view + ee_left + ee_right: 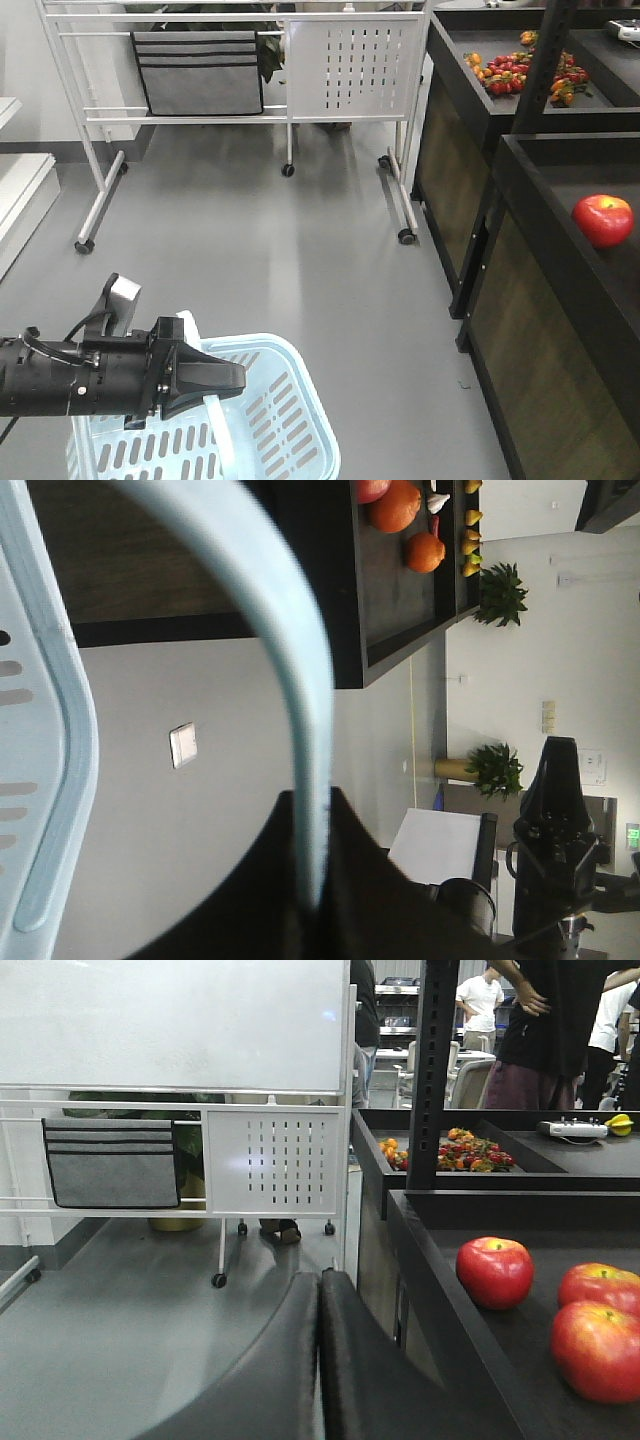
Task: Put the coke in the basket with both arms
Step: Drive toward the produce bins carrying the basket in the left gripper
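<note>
This looks like a lab or office space dressed up as a small grocery shop. Black display shelves (pixel 545 340) hold apples (pixel 496 1272), oranges (pixel 395 505) and a heap of small red and orange produce (pixel 525 72). A light blue shopping basket (pixel 290 420) sits on the grey floor (pixel 300 250). A wheeled whiteboard (pixel 170 1020), desk chairs (pixel 470 1080) and people standing about (pixel 560 1030) suggest a workroom.

White rack (pixel 345 65) stands on grey floor (pixel 280 260) (black shelves (pixel 450 150) beside)

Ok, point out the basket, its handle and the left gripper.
basket (pixel 285 400), front view, slotted side wall.
handle (pixel 312 730), left wrist view, middle of the curved bar.
left gripper (pixel 233 381), front view, fingertips, shut on the handle.
</note>
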You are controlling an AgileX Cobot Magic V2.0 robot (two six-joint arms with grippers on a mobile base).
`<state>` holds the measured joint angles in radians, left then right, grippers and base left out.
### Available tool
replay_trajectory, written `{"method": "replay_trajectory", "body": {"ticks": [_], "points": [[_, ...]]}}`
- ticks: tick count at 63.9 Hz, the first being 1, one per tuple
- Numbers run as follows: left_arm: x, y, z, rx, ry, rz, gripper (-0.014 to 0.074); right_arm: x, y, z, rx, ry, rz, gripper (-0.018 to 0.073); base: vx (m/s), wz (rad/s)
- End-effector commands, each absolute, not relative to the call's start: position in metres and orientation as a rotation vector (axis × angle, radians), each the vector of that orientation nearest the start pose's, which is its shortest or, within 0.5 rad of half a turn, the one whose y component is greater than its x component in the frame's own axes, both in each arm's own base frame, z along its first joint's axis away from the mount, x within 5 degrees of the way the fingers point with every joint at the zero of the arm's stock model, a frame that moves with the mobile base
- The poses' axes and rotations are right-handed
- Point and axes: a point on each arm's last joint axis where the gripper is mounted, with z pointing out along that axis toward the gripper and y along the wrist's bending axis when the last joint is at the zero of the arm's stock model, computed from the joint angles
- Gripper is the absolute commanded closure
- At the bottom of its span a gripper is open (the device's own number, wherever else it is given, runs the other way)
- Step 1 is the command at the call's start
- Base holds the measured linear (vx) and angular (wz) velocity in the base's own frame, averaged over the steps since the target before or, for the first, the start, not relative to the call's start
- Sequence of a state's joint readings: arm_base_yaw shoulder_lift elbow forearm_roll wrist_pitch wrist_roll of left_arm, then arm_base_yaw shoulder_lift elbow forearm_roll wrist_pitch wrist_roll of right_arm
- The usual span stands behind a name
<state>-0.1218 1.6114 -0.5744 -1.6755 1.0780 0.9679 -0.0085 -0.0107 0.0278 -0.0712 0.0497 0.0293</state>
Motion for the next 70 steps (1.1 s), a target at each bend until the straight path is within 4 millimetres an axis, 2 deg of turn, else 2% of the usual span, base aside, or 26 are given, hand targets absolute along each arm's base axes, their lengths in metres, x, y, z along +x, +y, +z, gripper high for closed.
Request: {"method": "replay_trajectory", "body": {"ticks": [1, 70], "points": [[0.2358, -0.1134, 0.2035, -0.195, 2.293, -1.809, 0.0602, 0.0572, -0.0002, 0.2038, -0.035, 1.486, -0.047, 0.0569, 0.17, 0.05], [0.2358, -0.1134, 0.2035, -0.195, 2.293, -1.809, 0.0602, 0.0572, -0.0002, 0.2038, -0.035, 1.486, -0.047, 0.0569, 0.2, -0.02]]}}
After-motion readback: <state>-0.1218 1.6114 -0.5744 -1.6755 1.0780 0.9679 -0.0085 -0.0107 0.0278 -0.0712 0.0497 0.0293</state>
